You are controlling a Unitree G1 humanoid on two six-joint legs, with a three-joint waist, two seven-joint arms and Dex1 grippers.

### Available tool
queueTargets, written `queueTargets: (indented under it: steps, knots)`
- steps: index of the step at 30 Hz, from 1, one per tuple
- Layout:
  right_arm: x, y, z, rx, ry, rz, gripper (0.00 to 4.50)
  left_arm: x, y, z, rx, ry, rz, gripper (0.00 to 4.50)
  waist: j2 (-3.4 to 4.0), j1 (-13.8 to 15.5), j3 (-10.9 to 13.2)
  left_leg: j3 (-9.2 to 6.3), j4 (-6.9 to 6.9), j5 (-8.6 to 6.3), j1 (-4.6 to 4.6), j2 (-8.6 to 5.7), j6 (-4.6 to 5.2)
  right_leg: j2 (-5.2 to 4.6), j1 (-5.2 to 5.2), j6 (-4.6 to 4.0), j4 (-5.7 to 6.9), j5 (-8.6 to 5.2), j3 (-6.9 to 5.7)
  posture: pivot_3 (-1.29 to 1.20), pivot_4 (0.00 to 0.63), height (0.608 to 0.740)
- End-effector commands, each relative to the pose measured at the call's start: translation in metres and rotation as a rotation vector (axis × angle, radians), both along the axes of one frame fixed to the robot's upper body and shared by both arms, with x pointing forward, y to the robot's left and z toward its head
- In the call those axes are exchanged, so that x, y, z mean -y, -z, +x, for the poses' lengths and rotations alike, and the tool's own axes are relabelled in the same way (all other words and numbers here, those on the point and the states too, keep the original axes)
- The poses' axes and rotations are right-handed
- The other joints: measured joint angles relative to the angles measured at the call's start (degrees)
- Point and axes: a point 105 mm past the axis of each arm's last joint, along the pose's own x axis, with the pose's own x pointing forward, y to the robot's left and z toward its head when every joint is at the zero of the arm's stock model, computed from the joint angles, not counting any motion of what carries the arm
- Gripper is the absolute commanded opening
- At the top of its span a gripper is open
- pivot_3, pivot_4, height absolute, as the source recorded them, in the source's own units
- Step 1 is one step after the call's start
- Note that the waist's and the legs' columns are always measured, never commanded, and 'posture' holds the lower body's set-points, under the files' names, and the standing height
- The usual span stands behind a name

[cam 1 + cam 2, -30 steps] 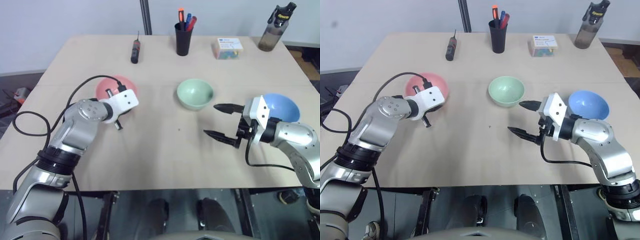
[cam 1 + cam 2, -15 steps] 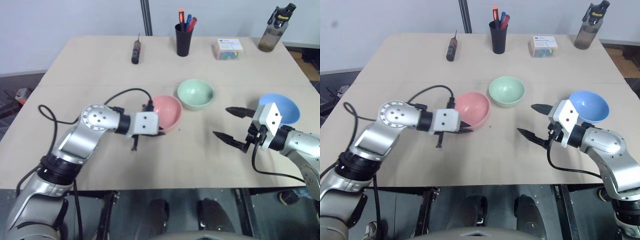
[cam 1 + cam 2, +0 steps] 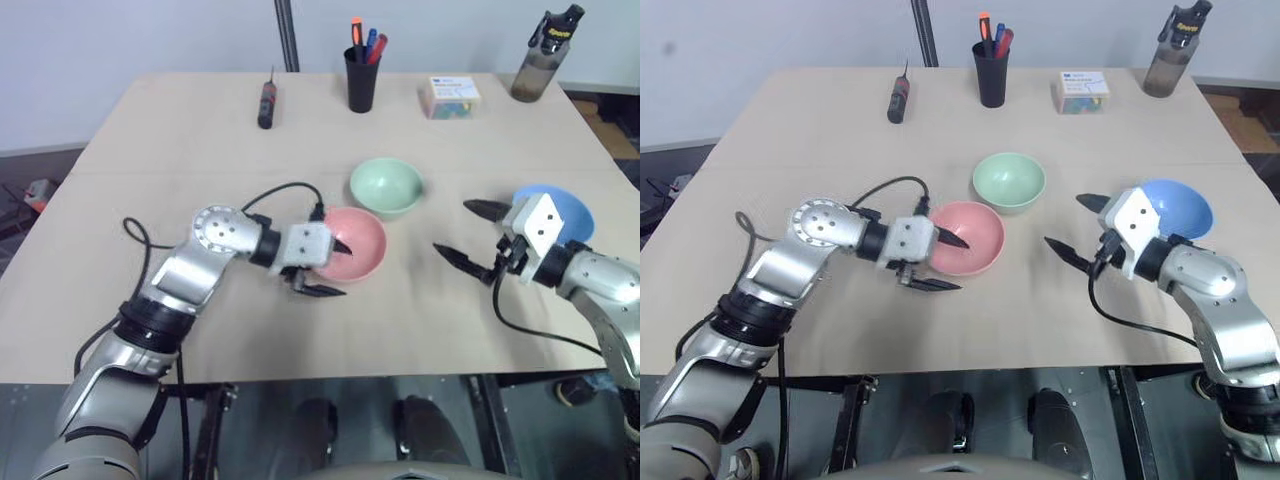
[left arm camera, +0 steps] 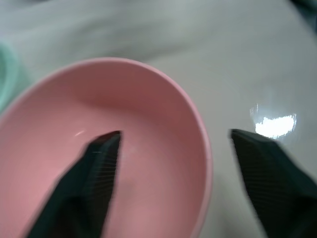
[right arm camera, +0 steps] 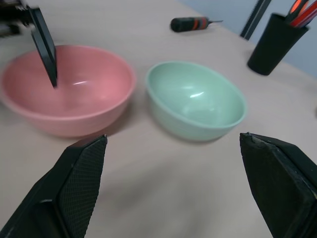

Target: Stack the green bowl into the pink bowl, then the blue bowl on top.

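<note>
The pink bowl (image 3: 355, 245) sits upright at mid-table, just in front and to the left of the green bowl (image 3: 386, 186); the two stand close, a narrow gap between them in the right wrist view. My left gripper (image 3: 333, 267) is open at the pink bowl's left rim, one finger (image 4: 99, 163) inside the bowl (image 4: 148, 124) and the other outside. The blue bowl (image 3: 560, 205) rests at the right, partly behind my right wrist. My right gripper (image 3: 455, 228) is open and empty, pointing left toward the green bowl (image 5: 195, 101) and pink bowl (image 5: 69, 94).
Along the far side of the table (image 3: 200, 150) stand a screwdriver (image 3: 265, 104), a black pen cup (image 3: 361, 80), a small box (image 3: 450, 97) and a dark bottle (image 3: 538, 58). Cables loop off both wrists.
My left gripper carried the pink bowl from the left side rightward to beside the green bowl, then opened. My right gripper shifted slightly to the right and farther from me, staying open.
</note>
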Motion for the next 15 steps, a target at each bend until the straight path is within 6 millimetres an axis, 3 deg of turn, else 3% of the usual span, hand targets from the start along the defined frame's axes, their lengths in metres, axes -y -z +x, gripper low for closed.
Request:
queueTargets:
  steps: [1,5,9,15]
  knots:
    - [-0.007,-0.004,0.014,0.082,-0.04,-0.086,4.5,-0.013,-0.037,-0.005,0.062,-0.112,-0.175,4.25,0.02,-0.22,-0.01,-0.01,-0.03,0.0,0.0,0.03,-0.01,-0.01,0.0,0.0,-0.01,0.0,0.0,0.0,0.15,0.74]
    - [-0.025,0.003,0.039,0.117,-0.113,-0.205,4.5,-0.035,-0.051,-0.015,0.001,-0.218,-0.42,4.25,0.01,-0.61,0.0,0.04,0.01,0.03,0.03,0.11,-0.05,-0.06,0.02,0.01,-0.03,0.0,0.03,0.0,0.15,0.74]
    - [-0.042,0.014,0.056,0.147,-0.206,-0.315,4.5,-0.052,-0.044,-0.025,-0.038,-0.315,-0.435,4.25,0.02,-0.96,0.0,0.05,-0.03,0.15,0.04,0.16,-0.25,-0.04,0.0,0.0,0.0,0.0,0.05,0.0,0.15,0.74]
    - [-0.058,0.028,0.089,0.209,-0.246,-0.469,4.5,-0.059,-0.043,-0.038,-0.024,-0.384,-0.49,4.25,0.02,-0.76,0.01,0.04,-0.03,0.15,0.04,0.14,-0.27,-0.09,0.01,-0.01,-0.04,0.01,0.04,0.0,0.15,0.74]
